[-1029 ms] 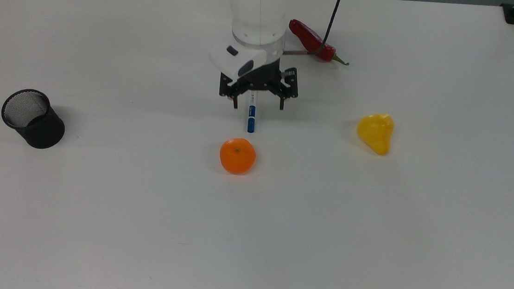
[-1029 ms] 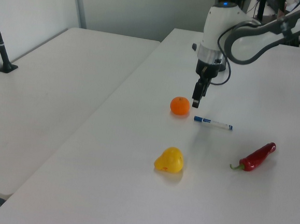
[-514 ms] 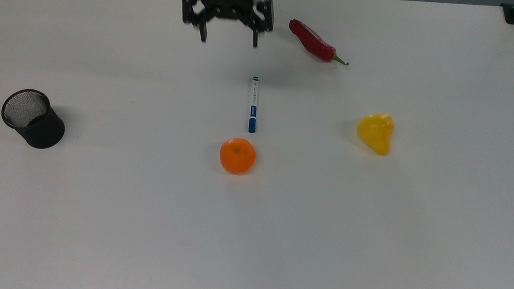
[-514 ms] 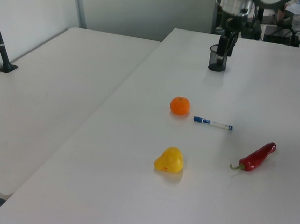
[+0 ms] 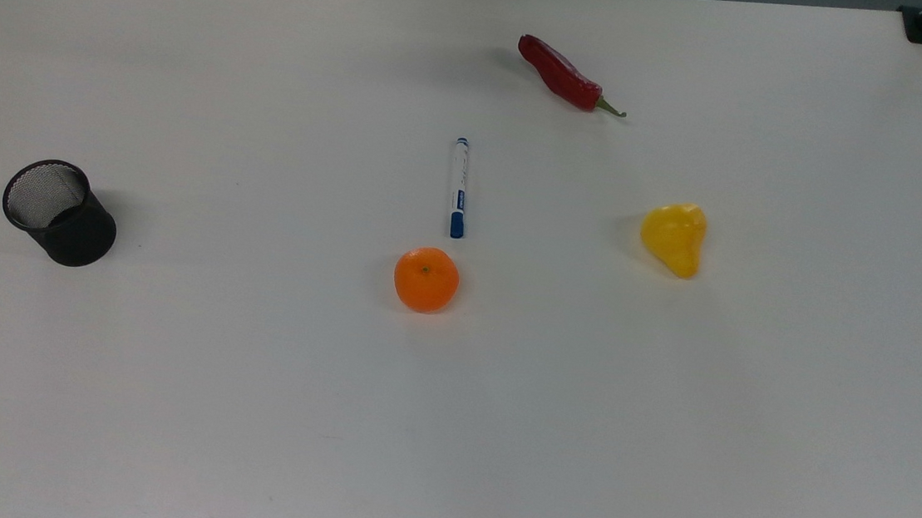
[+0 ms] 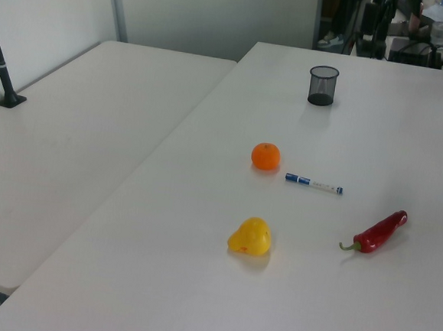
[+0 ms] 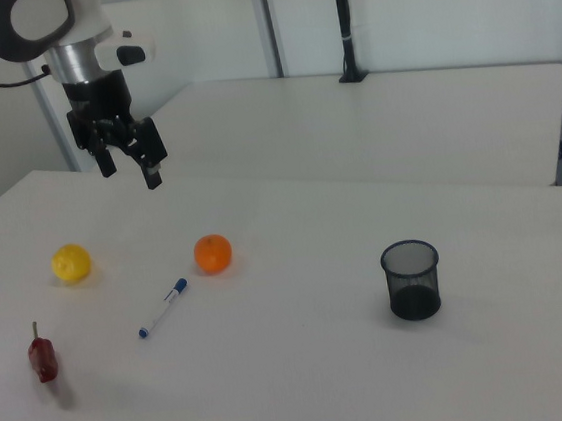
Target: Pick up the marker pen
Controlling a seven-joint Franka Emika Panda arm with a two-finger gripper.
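Pen (image 5: 458, 187) lay flat just beyond the orange (image 5: 426, 279), cap toward it, while the gripper (image 7: 127, 158) hung high, spread and empty; a careless descent risked nudging the orange or rolling the barrel away.

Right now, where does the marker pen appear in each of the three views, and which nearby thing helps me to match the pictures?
Top view: the marker pen lies near the centre, blue cap toward the orange just below it.
Left view: marker pen lies right of centre, just right of the orange.
Right view: marker pen lies lower left, below-left of the orange.
Shared landmark: the orange.
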